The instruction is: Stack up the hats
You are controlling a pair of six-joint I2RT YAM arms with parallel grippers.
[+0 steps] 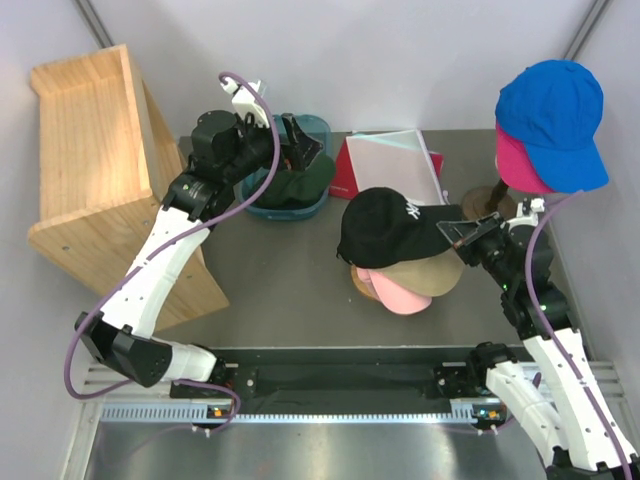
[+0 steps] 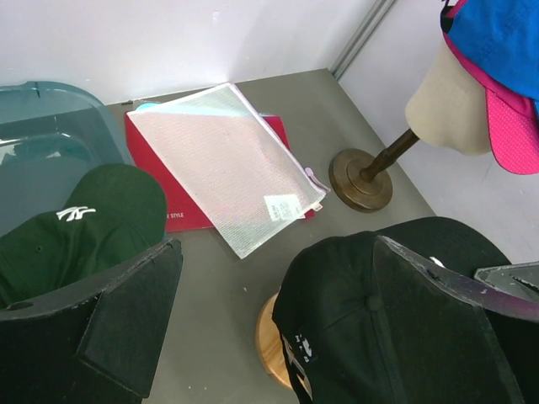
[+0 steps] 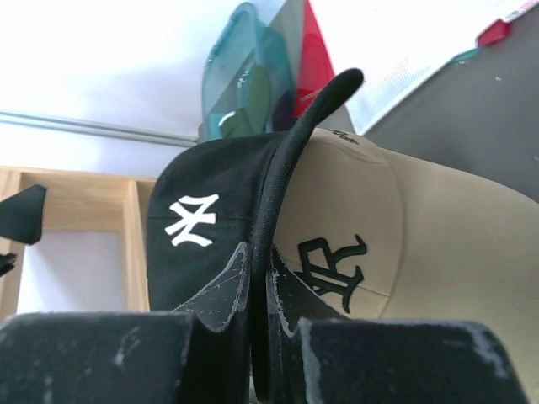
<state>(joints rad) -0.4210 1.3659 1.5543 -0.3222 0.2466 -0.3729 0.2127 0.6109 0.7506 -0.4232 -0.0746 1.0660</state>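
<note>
Seat the black cap (image 1: 385, 225) squarely on the tan cap (image 1: 430, 272) and light pink cap (image 1: 400, 295), stacked just right of the table's centre. Steer by its stiff curved brim (image 3: 295, 151), pinched flat in the right gripper (image 3: 259, 278). Release only after nesting crowns and lining up brims. Expect soft, slumping cloth. Next, judging by position: dark green cap (image 2: 76, 227) in the translucent teal bin (image 2: 50, 118), far left, below the left gripper (image 1: 303, 140), fingers spread wide. Far right, bright blue cap (image 1: 550, 115) over magenta cap (image 1: 520, 165).

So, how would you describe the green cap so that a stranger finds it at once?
Find the wooden shelf at the far left; beside it stands a teal bin. The green cap lies in that bin. It alone is dark green, and no other cap sits in a container.
</note>
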